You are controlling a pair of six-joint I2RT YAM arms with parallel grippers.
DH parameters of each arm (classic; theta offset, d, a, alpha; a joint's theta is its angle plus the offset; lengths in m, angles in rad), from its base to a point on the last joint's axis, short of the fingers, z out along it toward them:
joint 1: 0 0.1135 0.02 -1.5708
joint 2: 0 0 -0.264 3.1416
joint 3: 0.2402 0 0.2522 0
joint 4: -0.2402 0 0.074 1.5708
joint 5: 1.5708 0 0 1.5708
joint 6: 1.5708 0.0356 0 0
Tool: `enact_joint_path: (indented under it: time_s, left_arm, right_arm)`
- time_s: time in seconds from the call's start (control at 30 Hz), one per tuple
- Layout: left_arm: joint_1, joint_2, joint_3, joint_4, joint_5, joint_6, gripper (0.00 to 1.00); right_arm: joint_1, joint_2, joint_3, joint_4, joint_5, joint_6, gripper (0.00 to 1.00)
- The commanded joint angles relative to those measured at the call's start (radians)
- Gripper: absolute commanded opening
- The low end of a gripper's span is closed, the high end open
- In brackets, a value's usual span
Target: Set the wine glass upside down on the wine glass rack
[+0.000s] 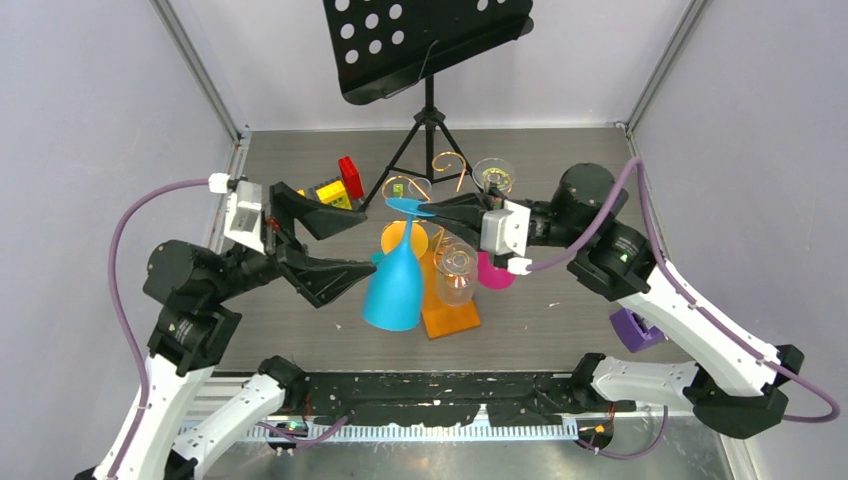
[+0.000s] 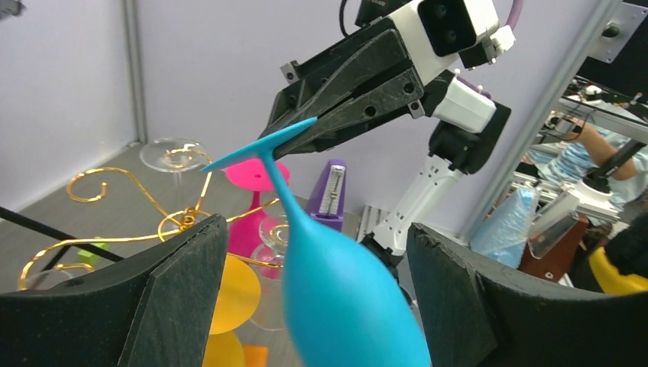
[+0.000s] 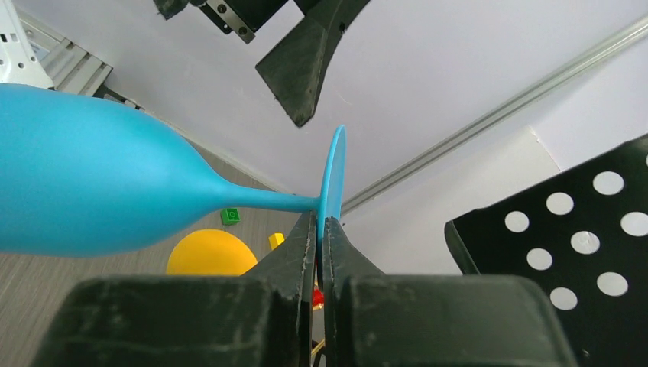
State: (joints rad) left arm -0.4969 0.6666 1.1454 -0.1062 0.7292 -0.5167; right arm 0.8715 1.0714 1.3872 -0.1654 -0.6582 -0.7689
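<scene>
A blue wine glass (image 1: 393, 285) hangs upside down, foot up and bowl down, just left of the rack. My right gripper (image 1: 420, 210) is shut on the edge of its foot; the right wrist view shows the thin foot pinched between the fingers (image 3: 321, 227) and the bowl (image 3: 92, 191) at left. My left gripper (image 1: 352, 250) is open, its fingers still left of the glass (image 2: 344, 298) without touching. The wine glass rack (image 1: 447, 165) is gold wire with curled arms on an orange base (image 1: 452, 318); its loops also show in the left wrist view (image 2: 164, 222).
Clear glasses (image 1: 456, 270) (image 1: 493, 175), a pink glass (image 1: 496, 272) and a yellow glass (image 1: 403, 238) hang at the rack. The black perforated music stand (image 1: 420, 40) stands behind. Red and yellow blocks (image 1: 340, 185) lie back left, a purple object (image 1: 632, 328) right.
</scene>
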Motion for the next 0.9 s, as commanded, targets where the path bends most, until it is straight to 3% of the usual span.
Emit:
enact_joint_path:
  time_s: [0.0, 0.23, 0.5, 0.87]
  left_arm:
    - [-0.05, 0.033, -0.012, 0.022, -0.029, 0.013, 0.86]
    - [-0.08, 0.062, -0.045, 0.024, -0.063, 0.026, 0.84]
    - [-0.092, 0.096, -0.047, 0.031, -0.068, 0.002, 0.75]
    - [-0.1, 0.113, -0.053, 0.045, -0.068, -0.013, 0.45]
  right_arm:
    - [0.069, 0.007, 0.059, 0.073, 0.078, -0.088, 0.05]
    - [0.127, 0.016, 0.048, 0.111, 0.148, -0.124, 0.05]
    - [0.175, 0.01, 0.034, 0.109, 0.231, -0.187, 0.05]
    - [0.205, 0.03, 0.015, 0.144, 0.271, -0.211, 0.05]
